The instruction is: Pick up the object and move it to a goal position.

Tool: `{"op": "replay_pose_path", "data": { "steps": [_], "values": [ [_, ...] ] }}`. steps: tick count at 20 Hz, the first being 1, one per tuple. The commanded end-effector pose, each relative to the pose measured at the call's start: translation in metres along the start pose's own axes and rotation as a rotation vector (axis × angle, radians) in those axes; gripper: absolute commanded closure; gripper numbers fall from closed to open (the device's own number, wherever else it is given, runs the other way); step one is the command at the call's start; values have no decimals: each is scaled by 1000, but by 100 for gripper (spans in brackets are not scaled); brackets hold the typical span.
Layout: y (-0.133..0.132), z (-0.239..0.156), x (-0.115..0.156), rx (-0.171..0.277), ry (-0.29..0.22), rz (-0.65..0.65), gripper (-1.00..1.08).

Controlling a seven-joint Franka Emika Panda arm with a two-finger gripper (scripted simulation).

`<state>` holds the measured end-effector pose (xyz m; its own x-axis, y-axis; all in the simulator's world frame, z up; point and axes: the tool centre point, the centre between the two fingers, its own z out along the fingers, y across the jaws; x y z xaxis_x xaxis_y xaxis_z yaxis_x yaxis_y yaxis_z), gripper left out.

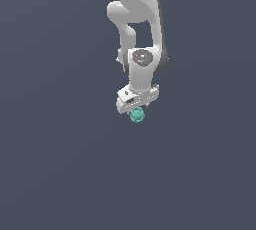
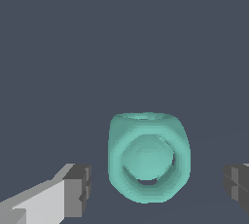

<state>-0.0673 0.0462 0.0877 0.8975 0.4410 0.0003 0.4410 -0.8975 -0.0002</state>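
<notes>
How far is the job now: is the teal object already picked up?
Done: the gripper sits over the object. In hand: the jaws stand open, one finger on each side, neither touching it. Left: close, lift, and carry it to the goal, which no view shows.

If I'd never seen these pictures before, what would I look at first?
Probably the teal object, the only colour on a plain grey floor; in the wrist view it looks like a rounded block with ring-shaped hollows. It sits between the open gripper's dark fingertips, touching neither. In the exterior view, the white arm reaches down over it.
</notes>
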Motion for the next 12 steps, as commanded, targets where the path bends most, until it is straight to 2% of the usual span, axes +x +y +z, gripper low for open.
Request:
{"op": "replay_pose_path", "data": {
  "steps": [1,12],
  "values": [
    [0,6,0,0,-1,-1,-92],
    [-1,47,-1,0,0,-6,-92]
  ]
}}
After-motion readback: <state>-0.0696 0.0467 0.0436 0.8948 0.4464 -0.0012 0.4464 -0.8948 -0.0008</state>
